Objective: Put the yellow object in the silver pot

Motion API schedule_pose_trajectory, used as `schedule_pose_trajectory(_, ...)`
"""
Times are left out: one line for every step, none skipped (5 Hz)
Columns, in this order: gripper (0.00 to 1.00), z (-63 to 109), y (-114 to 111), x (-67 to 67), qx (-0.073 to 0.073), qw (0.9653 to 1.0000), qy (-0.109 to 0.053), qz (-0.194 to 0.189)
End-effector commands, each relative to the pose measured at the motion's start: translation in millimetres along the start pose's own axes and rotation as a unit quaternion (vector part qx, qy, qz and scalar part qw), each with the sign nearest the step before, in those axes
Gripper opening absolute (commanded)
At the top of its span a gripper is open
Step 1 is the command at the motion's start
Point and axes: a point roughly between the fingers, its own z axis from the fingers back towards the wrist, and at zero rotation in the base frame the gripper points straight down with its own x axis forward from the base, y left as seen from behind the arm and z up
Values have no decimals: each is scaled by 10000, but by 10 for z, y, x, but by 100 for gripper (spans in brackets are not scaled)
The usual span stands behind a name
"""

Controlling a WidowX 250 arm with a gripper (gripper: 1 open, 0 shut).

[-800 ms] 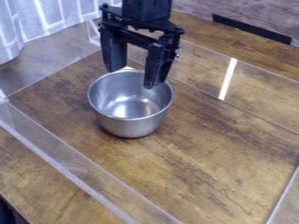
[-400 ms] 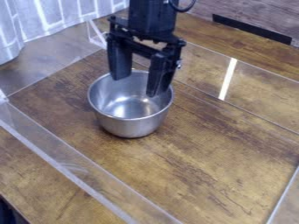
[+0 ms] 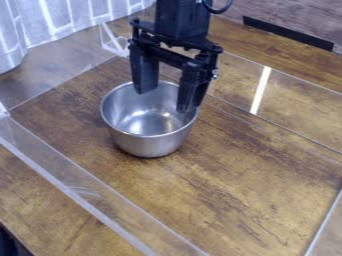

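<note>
So the gripper is hanging straight down over the back half of the silver pot, jaws spread wide with nothing between them. I'm not seeing the yellow object anywhere, not in the bowl, not on the wooden table, so it may be hiding behind the fingers or the arm.

What's worrying me: those long black fingers are sitting right by the rim, and the pot is light-looking, handle-less and slick, so any sideways drift is probably going to clip it and send it skating across the tabletop.

Pot is round, polished steel, mirror-like inside. Table is dark, grainy planks, walled by clear plastic panels catching glare.
</note>
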Motion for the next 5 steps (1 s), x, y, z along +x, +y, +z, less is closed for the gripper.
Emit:
schedule_pose_trajectory(100, 132, -84, 17, -27, 9993, -321, 209)
schedule_pose_trajectory(100, 65, -136, 28, -50, 9986, -289, 438)
schedule_pose_trajectory(100, 39, -133, 70, -61, 9980, -292, 551)
schedule_pose_trajectory(100, 9, -125, 111, -66, 9974, -286, 665)
schedule_pose_trajectory(100, 127, -225, 160, -65, 9967, -297, 747)
